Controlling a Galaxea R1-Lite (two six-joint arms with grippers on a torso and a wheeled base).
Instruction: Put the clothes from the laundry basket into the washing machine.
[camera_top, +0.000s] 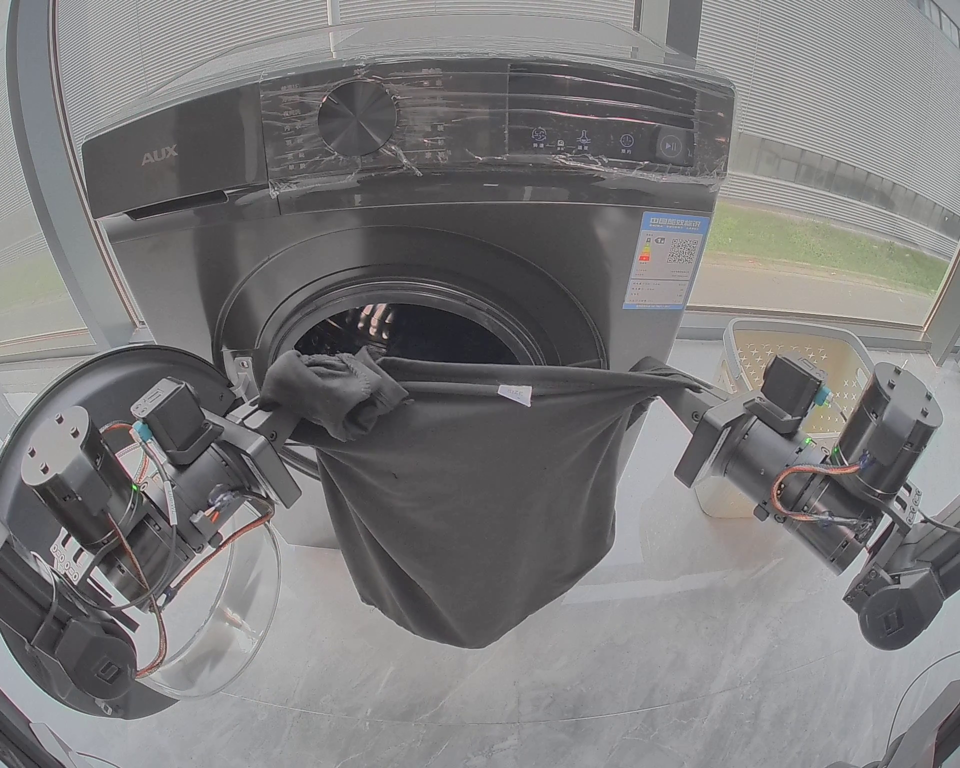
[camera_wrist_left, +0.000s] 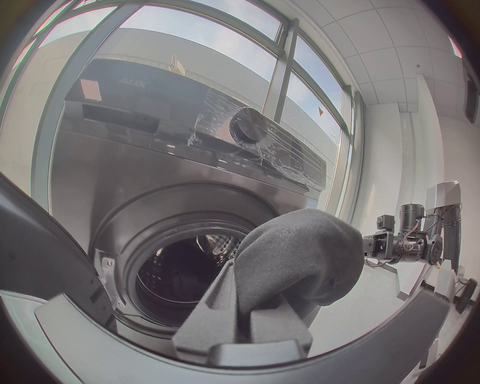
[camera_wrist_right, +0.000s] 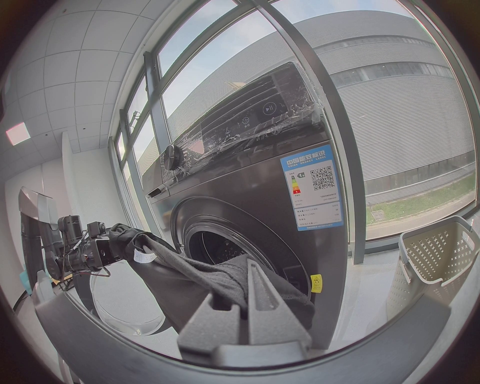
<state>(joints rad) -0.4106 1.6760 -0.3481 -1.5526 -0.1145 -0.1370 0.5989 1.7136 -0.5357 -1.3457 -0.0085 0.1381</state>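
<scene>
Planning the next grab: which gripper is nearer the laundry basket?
Right. The right gripper holds a corner of the dark garment just beside the laundry basket; the left gripper holds the other corner across the washing machine opening, by its open door.

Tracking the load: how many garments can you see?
1: a dark garment hanging between the left gripper and right gripper. More may hide inside the drum.

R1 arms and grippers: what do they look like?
Both arms are black with cylindrical joint housings, screw holes ringing the end caps. The left arm carries loose orange-brown and white cables, the right arm a looped orange-brown one. Each wrist bears a boxy black camera with a teal plug. Gripper fingers are matte grey wedges.
</scene>
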